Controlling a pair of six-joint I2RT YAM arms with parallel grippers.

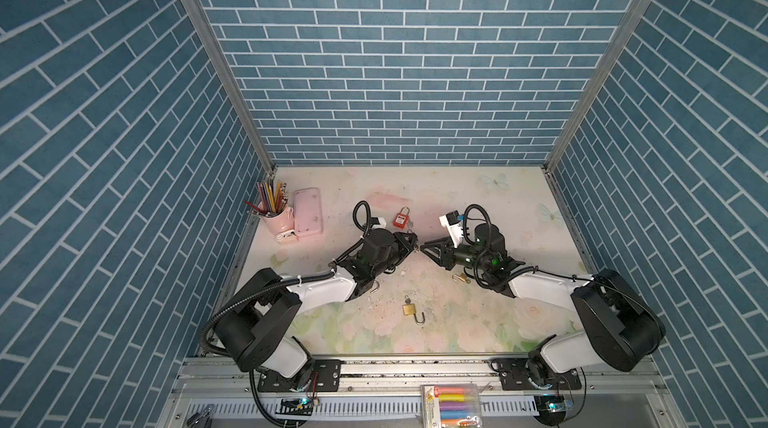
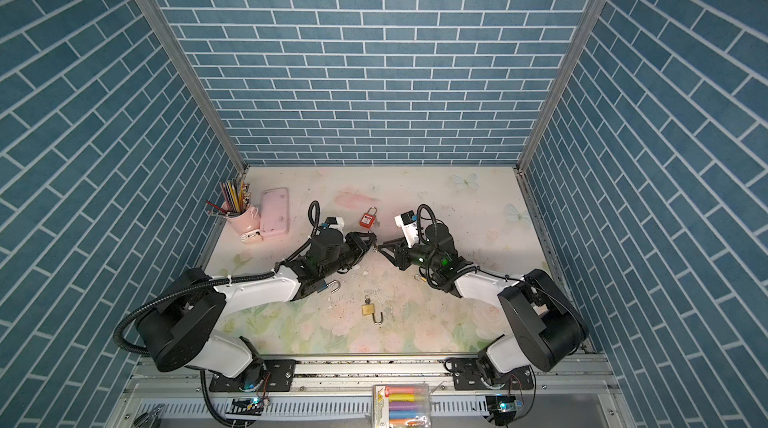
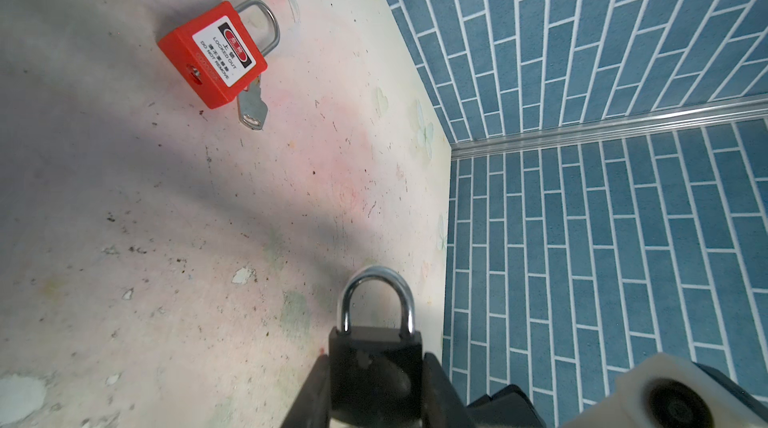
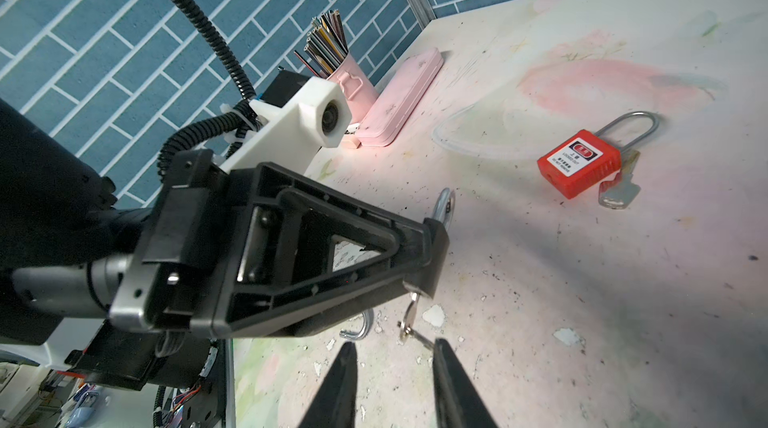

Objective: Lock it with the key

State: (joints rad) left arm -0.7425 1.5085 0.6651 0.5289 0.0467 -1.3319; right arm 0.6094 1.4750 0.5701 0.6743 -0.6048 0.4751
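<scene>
While clamped by its body btwn the fingers of the left gripper (image 3: pixel 376 380), the black padlock (image 3: pixel 374 347) is shown crosswise to those fingers. Both shackle legs are seated in the body, and the shackle stands out on the wrist-camera side. On the opposite, keyway side a key (image 4: pixel 412 307) is seen projecting from the body, w/ a ring and a second small key (image 4: pixel 419 337) hung on it.

This bunch lies just ahead of the right gripper (image 4: pixel 394 347), whose fingers are set apart w/ a clear gap and nothing gripped. One fingertip (image 4: pixel 441 349) is reached by the second key; whether contact is made cannot be told. In both top views the two grippers are seen nose to nose.

Beyond the left gripper's tips a red padlock (image 3: pixel 214 55) is laid flat on the table (image 1: pixel 478 205), shackle shut, w/ its own key (image 3: pixel 251 107) tucked against the body. Behind both grippers, toward the arm bases, a brass padlock (image 1: pixel 409 309) w/ its shackle swung open is seen btwn the arms. A 2nd brass padlock (image 1: pixel 460 278) is partly hidden under the right wrist. Well off the left gripper's outer side, a pink cup of pencils (image 1: pixel 279 218) and a pink case (image 1: pixel 308 211) are placed just beside each other.
</scene>
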